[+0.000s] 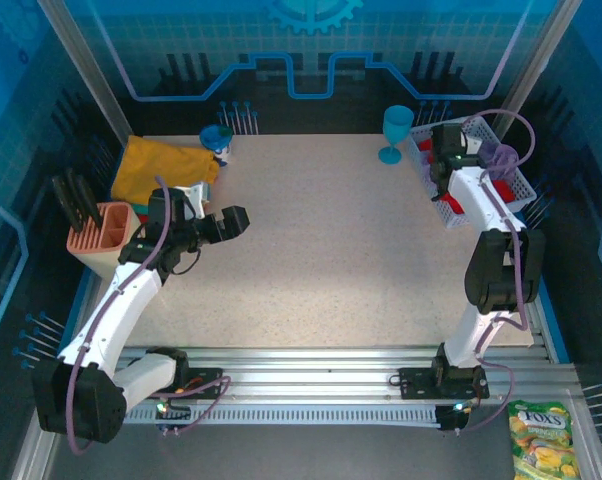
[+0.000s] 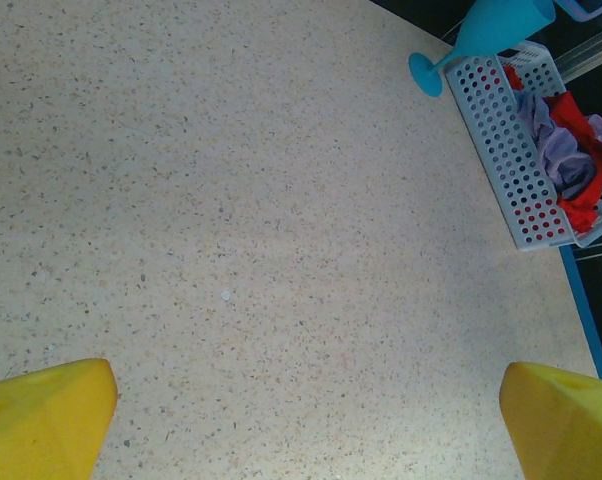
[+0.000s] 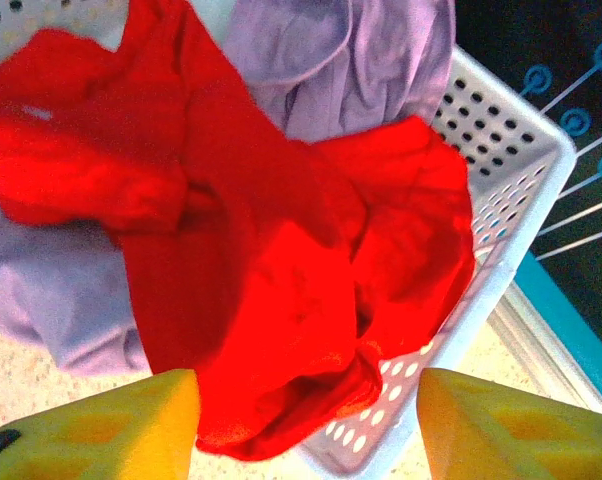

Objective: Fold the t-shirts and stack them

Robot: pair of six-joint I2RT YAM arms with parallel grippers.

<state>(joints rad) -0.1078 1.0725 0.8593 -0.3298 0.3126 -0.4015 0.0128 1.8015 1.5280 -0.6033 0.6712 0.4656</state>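
Right wrist view: right hand (image 3: 306,385) half-wide, fingers astride the red t-shirt (image 3: 281,270), no pinch seen. Beyond it, lavender t-shirt (image 3: 341,50); both heaped in the white basket (image 3: 501,150). Left hand (image 2: 306,400) wide, over the bench (image 2: 231,200). Step, I judge: fetching a shirt. Next move calls for closing firmly, then lifting clear of the rim.

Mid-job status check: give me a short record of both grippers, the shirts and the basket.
left gripper: open, nothing between its fingers, above bare table
right gripper: open, above the basket, fingers on either side of a fold of the red shirt
red shirt: crumpled in the basket, partly over the lavender shirt
lavender shirt: crumpled in the basket
yellow shirt: lying at the table's far left corner
basket: at the table's far right edge
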